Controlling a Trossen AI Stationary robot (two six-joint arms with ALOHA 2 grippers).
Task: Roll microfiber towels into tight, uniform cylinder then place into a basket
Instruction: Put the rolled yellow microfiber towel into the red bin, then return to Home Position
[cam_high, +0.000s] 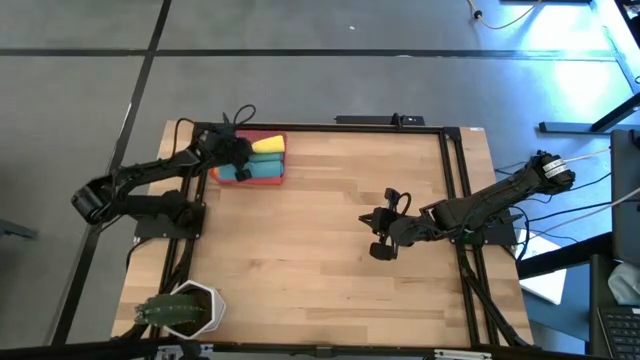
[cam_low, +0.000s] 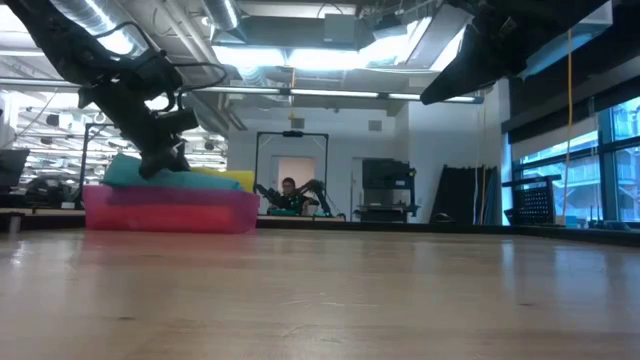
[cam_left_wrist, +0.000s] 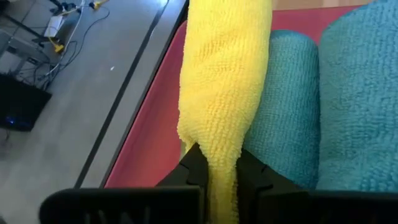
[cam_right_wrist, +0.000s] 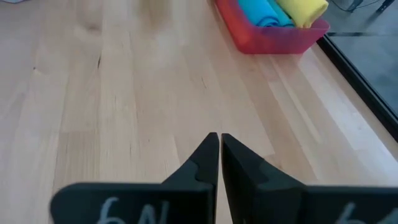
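Your left pincer (cam_left_wrist: 219, 165) is over the red basket (cam_high: 220, 176) at the far left corner of the desk (cam_high: 330, 240), and its fingers are pinching the end of the rolled yellow towel (cam_left_wrist: 225, 81) — the cloth runs down between the two dark fingertips in the left wrist view. That yellow roll lies along the basket's far wall, with a teal-blue rolled towel (cam_left_wrist: 287, 106) touching it on the near side and a second teal-blue roll (cam_left_wrist: 360, 93) beside that one. From above you can also see a strip of the first teal-blue roll between the yellow and the second, all packed side by side inside the basket. In the low view the rolls rise above the basket's low pink-red wall, and the left arm comes down onto them from above.

Your right pincer (cam_right_wrist: 219, 152) hangs over bare wood toward the right half of the desk, well apart from the basket — its two fingers are pressed together with only a hairline gap, and nothing is between them. In the right wrist view the basket shows far off near the desk's edge.

A white hexagonal pot with a plant (cam_high: 185, 308) stands at the near left corner of the desk.
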